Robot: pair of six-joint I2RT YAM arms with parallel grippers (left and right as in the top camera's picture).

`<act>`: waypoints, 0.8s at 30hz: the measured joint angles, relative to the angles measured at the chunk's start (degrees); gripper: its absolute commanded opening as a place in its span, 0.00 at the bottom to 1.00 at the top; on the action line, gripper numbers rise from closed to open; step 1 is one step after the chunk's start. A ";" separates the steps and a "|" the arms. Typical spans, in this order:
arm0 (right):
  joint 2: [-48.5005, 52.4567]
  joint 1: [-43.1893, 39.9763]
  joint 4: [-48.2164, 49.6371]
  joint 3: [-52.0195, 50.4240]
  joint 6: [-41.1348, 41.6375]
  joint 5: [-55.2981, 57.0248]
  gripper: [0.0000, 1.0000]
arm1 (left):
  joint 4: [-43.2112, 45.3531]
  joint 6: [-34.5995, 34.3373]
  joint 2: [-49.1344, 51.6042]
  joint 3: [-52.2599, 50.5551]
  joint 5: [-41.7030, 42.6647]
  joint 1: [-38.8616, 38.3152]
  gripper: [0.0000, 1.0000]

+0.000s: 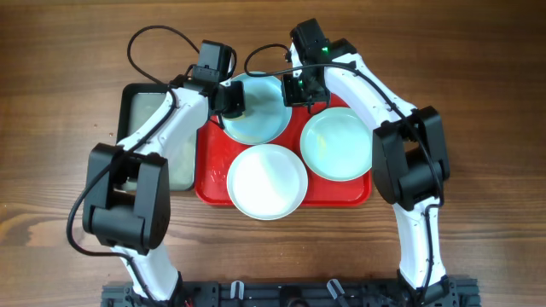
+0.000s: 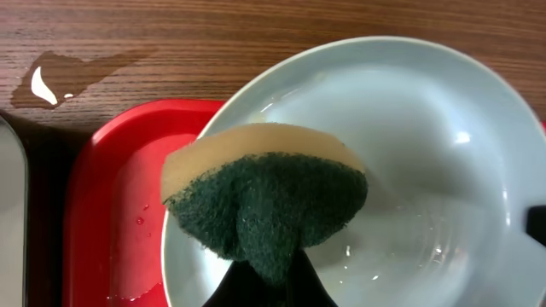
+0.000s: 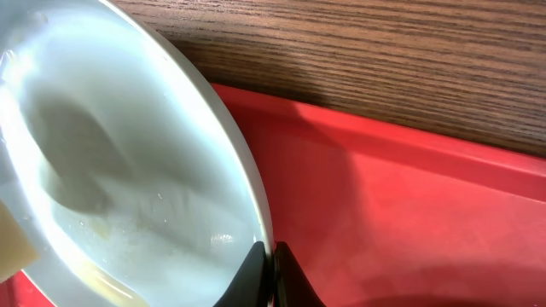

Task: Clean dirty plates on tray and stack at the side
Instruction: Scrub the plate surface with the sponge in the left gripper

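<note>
Three plates lie on the red tray (image 1: 211, 170): a pale aqua plate (image 1: 260, 115) at the back, another aqua plate (image 1: 337, 145) at the right, and a white plate (image 1: 267, 181) in front. My left gripper (image 1: 232, 99) is shut on a yellow sponge with a green scouring face (image 2: 264, 200), which presses on the back plate (image 2: 418, 145) near its left rim. My right gripper (image 3: 271, 260) is shut on the right rim of that plate (image 3: 111, 145), over the tray (image 3: 409, 213). The plate's wet inside shines. Its back edge reaches past the tray's rim.
A smaller black-rimmed tray (image 1: 162, 111) lies left of the red tray, partly under my left arm. A small puddle of water (image 2: 60, 75) sits on the wooden table behind the red tray (image 2: 111, 196). Water drops dot the tray's floor.
</note>
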 measured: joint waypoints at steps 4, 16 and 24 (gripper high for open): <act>0.00 0.00 0.00 0.00 0.00 0.00 0.04 | -0.02 0.00 1.90 -0.02 -0.42 0.00 0.04; 0.00 0.00 -0.02 0.00 0.00 -0.02 0.04 | 0.68 0.20 4.59 -0.02 -0.42 0.00 0.04; 0.00 -0.07 -0.37 0.00 0.00 -0.15 0.04 | 1.07 0.20 4.87 0.00 1.38 0.11 0.04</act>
